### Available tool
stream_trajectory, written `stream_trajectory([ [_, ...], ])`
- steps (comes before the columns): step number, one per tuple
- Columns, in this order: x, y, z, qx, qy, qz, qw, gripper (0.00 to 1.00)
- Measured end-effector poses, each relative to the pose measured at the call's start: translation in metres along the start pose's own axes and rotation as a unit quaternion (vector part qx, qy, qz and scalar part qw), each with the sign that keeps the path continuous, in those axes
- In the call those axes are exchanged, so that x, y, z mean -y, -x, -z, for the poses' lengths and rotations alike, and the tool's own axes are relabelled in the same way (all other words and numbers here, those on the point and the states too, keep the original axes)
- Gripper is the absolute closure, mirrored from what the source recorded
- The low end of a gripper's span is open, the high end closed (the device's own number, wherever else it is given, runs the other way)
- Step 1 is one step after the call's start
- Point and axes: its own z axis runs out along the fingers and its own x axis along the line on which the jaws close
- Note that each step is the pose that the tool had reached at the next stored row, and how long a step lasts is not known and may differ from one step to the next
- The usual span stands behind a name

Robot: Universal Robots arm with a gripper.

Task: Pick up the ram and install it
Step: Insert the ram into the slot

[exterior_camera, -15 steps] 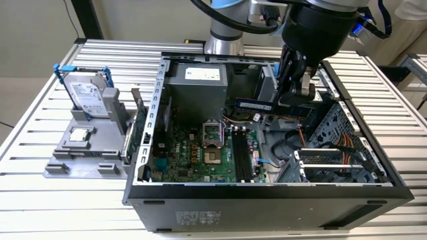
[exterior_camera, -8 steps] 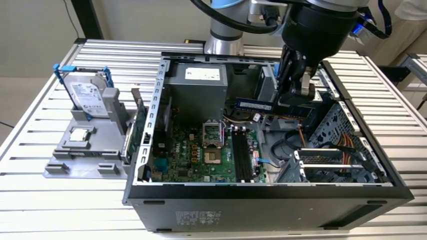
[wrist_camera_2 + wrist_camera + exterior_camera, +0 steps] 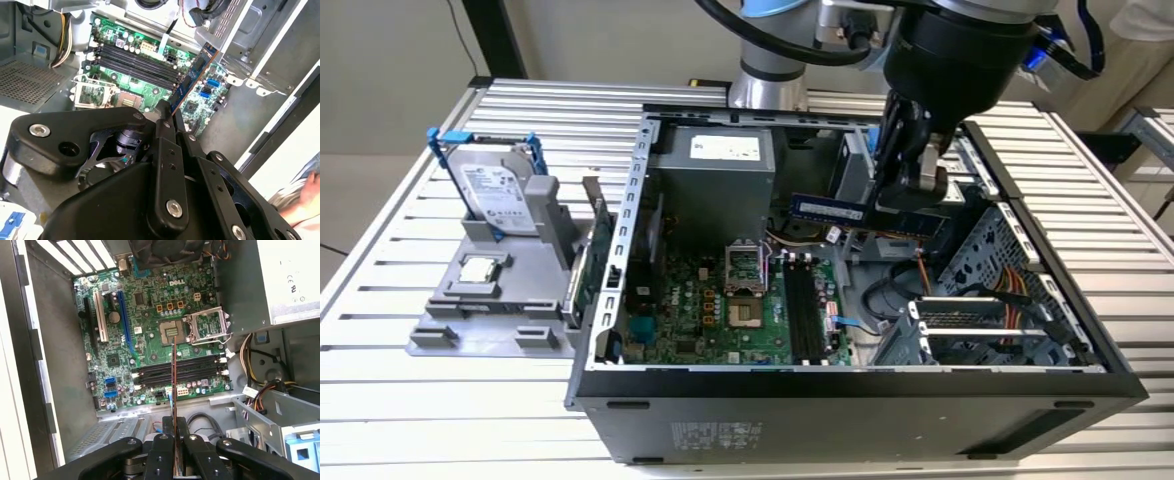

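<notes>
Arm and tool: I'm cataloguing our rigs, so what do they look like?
The tool is matte black: flat linkage bars joined with silver screws and pins. In the exterior view the arm has a silver-grey tube, a thick black cylindrical end with a blue accent, and black cables looping beside it.

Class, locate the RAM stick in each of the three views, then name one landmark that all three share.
Exterior view: the ram is held in the gripper, above the open case.
Second wrist view: the ram is a blue strip slanting out from the gripper over the motherboard.
First wrist view: the ram is edge-on, a thin line crossing the memory slots.
Shared landmark: the black memory slots.
</notes>
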Motion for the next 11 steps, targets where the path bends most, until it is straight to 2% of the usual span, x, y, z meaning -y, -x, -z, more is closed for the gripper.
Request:
stream_trajectory([
  [11,0.0,0.0,0.0,0.0006,0.0006,-0.018,0.9998,1.0],
])
